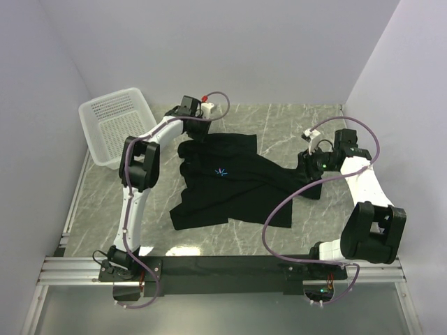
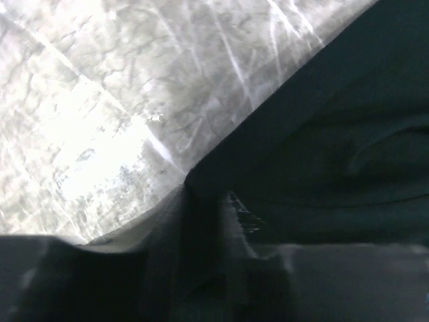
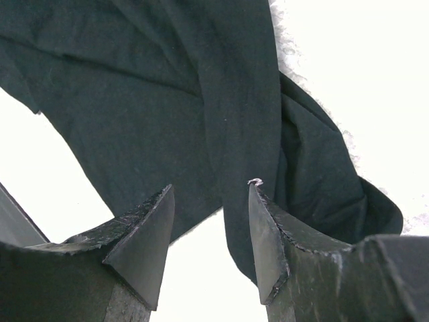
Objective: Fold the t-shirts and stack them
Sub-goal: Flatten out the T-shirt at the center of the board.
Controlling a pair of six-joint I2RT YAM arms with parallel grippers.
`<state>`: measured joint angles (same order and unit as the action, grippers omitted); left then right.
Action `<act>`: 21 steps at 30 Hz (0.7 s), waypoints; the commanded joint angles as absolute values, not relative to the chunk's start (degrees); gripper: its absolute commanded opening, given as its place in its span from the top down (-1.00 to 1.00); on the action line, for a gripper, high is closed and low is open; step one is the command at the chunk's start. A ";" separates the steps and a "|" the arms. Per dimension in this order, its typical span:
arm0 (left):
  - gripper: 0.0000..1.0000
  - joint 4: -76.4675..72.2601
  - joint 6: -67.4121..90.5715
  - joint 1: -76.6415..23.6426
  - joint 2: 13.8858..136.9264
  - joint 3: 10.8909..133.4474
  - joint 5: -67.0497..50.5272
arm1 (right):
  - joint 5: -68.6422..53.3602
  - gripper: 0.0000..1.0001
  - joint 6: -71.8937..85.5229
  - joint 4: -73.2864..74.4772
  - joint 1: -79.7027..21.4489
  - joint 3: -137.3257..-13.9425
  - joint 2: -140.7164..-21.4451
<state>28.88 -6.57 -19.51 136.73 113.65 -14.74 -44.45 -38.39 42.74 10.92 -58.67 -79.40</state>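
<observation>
- Black t-shirt [image 1: 223, 185] is seen spread but rumpled mid-table [image 1: 293, 118], small print facing up, right side bunched twd the right arm. White basket [image 1: 115, 122] stands well apart at far left. No folded stack is visible.
- Left gripper [image 1: 198, 137] is set at the t-shirt's far-left corner. In the wrist view the jaws are nearly closed w/ the cloth edge running in between. A pinch is judged likely, though that pic is dark & blurred.
- Right gripper [image 3: 212, 186] jaws are held about half open w/ nothing gripped. Bunched fabric lies just beyond the tips.
- Risk: only the very edge seems caught at left, so the cloth could be slipped out once tension is applied.
- Risk: if the right jaws are shut on the bunch, several layers could be taken at once, so the fold gets carried crooked & creases get locked in.
- Risk: if they are shut too high, nothing is caught. The t-shirt would then be dragged by one corner & skewed.
- Risk: w/ uneven pull btwn arms, the fabric could be twisted instead of flattened.
- Risk: the right arm's cable [image 1: 269, 230] loops over the t-shirt's near-right part, so fabric might be snagged or swept by it.
</observation>
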 commanded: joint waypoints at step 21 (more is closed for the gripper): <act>0.99 12.30 10.28 -11.34 118.57 103.18 -16.44 | -32.44 -0.11 -32.17 35.33 11.16 -62.13 -83.05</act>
